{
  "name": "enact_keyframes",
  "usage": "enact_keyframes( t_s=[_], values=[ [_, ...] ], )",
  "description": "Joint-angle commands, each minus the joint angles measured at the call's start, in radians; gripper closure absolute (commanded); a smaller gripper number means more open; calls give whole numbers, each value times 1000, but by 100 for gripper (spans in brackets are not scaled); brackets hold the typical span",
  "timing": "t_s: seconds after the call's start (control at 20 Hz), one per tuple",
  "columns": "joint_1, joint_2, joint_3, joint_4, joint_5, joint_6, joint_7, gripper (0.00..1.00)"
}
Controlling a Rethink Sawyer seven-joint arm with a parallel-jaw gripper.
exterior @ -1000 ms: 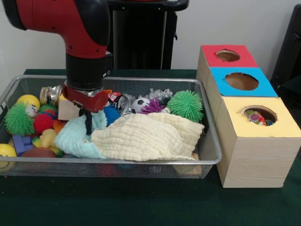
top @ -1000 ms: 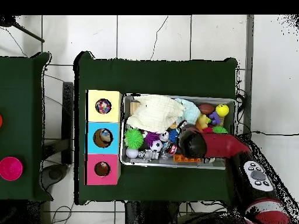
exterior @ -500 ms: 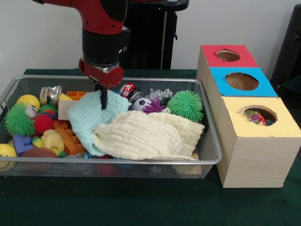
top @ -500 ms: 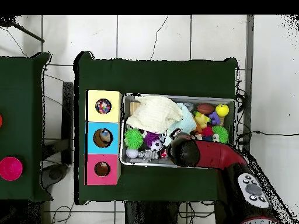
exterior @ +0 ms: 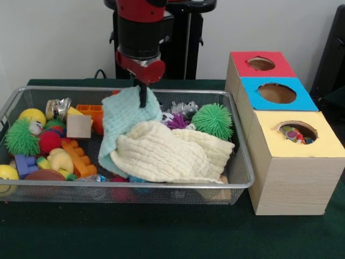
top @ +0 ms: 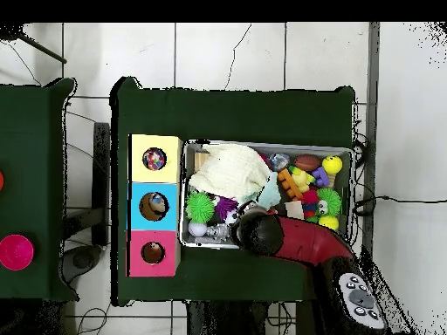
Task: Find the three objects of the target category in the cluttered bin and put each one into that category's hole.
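A wire bin holds toys and a cream cloth. The fingers pinch a light blue cloth, now lifted farther toward the holed boxes.

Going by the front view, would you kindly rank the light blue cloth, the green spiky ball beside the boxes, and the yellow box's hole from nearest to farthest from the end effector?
1. Light blue cloth: pinched in the end effector, hanging below it.
2. Green spiky ball: in the bin, toward the boxes.
3. Yellow box's hole: outside the bin, farthest.
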Motion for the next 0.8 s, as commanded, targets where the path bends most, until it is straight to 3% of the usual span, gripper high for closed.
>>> enact_keyframes(
  t_s=[0.05, 0.5, 0.7, 0.8],
  values=[
    [104, 13, -28, 101, 155, 87, 264, 100],
    [314, 20, -107, 105, 357, 104, 372, 100],
    [345, 65, -126, 88, 418, 69, 342, 100],
    [328, 96, -106, 92, 448, 21, 306, 100]
  ],
)
